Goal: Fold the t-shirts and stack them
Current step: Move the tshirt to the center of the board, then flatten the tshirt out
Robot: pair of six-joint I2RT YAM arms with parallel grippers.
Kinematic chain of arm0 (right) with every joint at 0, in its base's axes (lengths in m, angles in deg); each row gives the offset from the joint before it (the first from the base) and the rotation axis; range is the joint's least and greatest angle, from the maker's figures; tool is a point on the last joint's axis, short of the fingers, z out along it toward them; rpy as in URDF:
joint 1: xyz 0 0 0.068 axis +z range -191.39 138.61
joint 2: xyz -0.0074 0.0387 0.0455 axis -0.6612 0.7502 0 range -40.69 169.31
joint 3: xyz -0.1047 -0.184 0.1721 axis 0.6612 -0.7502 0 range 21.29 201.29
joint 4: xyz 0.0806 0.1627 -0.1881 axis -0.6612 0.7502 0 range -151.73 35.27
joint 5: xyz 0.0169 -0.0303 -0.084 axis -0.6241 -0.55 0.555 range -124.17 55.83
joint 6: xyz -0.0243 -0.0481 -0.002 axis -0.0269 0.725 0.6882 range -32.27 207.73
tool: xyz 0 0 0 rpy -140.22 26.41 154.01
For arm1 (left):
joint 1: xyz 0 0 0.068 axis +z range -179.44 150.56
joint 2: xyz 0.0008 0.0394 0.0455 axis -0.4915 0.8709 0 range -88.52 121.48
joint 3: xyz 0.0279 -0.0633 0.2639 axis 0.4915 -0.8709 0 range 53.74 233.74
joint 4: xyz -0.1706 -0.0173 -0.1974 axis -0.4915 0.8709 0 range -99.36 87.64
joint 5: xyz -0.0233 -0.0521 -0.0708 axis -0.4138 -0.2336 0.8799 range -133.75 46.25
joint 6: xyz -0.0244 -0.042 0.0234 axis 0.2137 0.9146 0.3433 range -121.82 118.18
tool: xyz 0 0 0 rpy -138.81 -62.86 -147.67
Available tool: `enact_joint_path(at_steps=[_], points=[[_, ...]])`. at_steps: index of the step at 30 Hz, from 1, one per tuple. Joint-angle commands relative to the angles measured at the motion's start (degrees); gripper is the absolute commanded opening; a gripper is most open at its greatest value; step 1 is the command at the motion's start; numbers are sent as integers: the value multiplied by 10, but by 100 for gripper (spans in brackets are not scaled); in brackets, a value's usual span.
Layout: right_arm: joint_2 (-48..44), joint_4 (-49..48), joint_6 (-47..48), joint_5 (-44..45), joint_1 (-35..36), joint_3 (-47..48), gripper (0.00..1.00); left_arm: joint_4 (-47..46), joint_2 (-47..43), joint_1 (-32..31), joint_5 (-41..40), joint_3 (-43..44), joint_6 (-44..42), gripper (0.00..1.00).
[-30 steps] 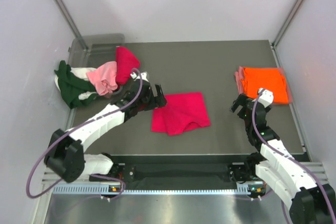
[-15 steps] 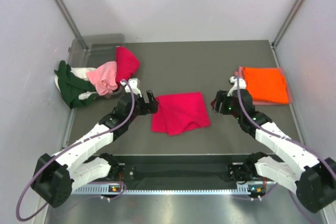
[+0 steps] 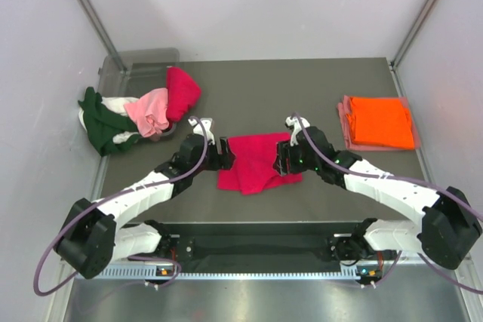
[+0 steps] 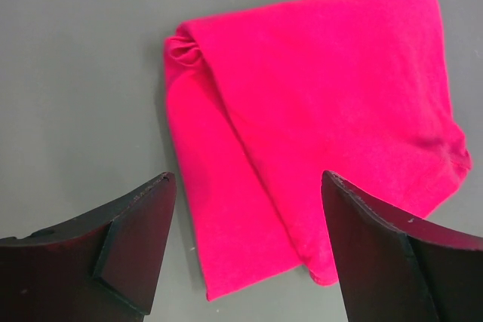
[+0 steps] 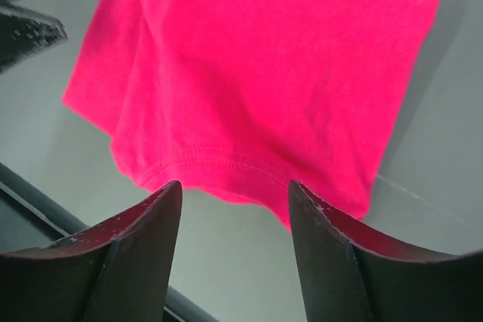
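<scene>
While the left gripper (image 4: 247, 177) and right gripper (image 5: 235, 184) are hovering parted and empty, the crimson t-shirt (image 4: 317, 111) is lying just ahead: probably soft, light and floppy, so pinch its edges.

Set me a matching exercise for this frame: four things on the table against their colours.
Things:
1. t-shirt at table centre
2. folded t-shirt on the right
3. t-shirt hanging over the left edge
4. bin at the far left corner

Colours:
A. dark green
B. clear grey
C. crimson
D. orange

Pairs: 1-C, 2-D, 3-A, 4-B
</scene>
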Motion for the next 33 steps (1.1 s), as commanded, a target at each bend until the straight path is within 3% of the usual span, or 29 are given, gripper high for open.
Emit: enact_joint_path(at_steps=[1,7,10,11,14,18,22,28,31,32,33], points=[[6,39,-7,16,23,26,59,-55,-7,-10,26,11,-20,82],[4,93,-46,73,21,10,64,-13,-9,-35,56,23,13,85],[-1,92,-68,84,10,-17,60,4,-34,-71,41,13,53,83],[-4,85,-71,81,7,-25,53,5,-40,-93,38,13,65,81],[-11,65,-83,71,-12,-51,53,31,-33,-133,-8,27,81,72],[-9,46,-99,40,-64,-77,53,62,-10,-141,-4,33,107,70],[-16,5,-109,6,-91,-98,52,19,20,-141,19,16,141,63],[20,-36,-114,-33,-101,-96,50,-4,55,-141,9,-5,178,69],[44,-53,-111,-38,-104,-89,40,-9,62,-141,11,-8,184,68],[46,-53,-110,-34,-104,-86,28,-8,65,-141,11,-7,187,66],[48,-55,-107,-34,-103,-86,23,-10,70,-141,14,-6,188,61]])
